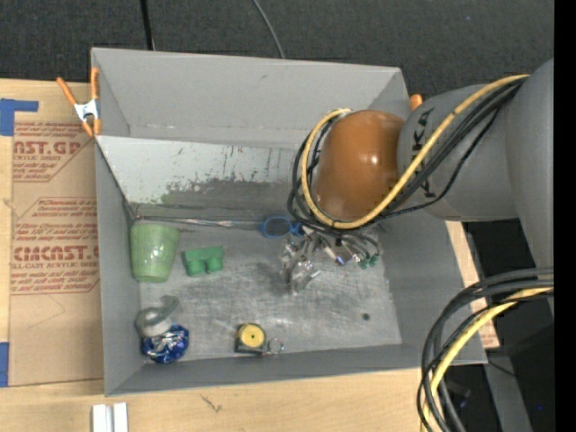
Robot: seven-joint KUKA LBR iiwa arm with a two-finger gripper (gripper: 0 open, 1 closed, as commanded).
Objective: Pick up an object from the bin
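Note:
My gripper [301,266] hangs low over the bin floor, right of the middle, just below the arm's orange cover. A small blue ring-like thing [274,227] lies close behind it, by the back wall. A green block [202,260] lies on the floor to its left. Nothing shows in the gripper.
A pale green cup [153,251] lies on its side at the left wall. A crumpled blue and silver thing [162,336] sits in the front left corner. A small yellow tape measure [251,337] lies near the front wall.

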